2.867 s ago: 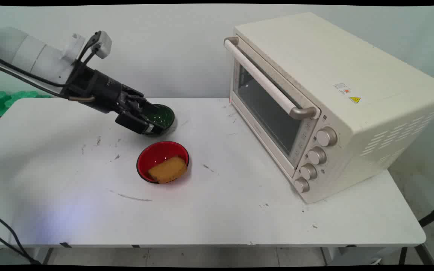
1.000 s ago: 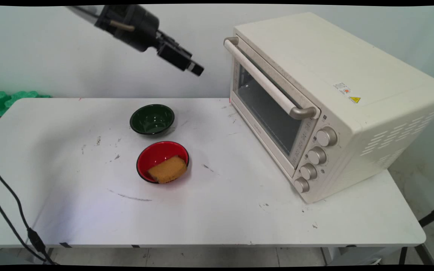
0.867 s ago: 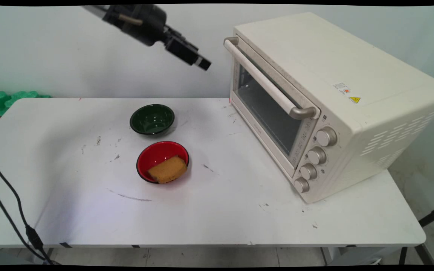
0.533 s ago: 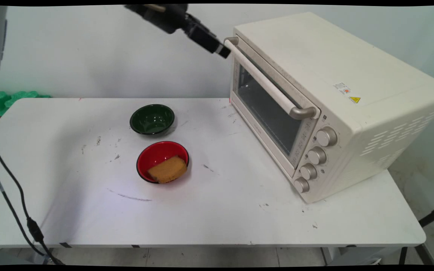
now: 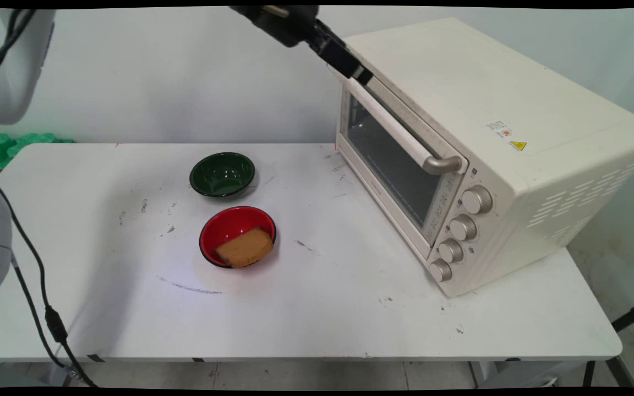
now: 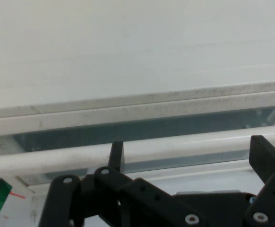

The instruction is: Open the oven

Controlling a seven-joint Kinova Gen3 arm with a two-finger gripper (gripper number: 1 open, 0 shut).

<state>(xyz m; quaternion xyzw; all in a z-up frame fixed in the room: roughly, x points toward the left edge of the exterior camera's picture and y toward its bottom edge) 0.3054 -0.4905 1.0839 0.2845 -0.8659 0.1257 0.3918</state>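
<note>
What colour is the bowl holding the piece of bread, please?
The bowl is red inside with a dark rim, clearest in the main view; the bread is golden brown.

Handle's far end (behind end effector)

A robot test room, not a home kitchen: a scuffed white folding table against a bare wall, a countertop oven, loose black cables and green foam behind

Yellow warning triangle on oven sticker
</note>
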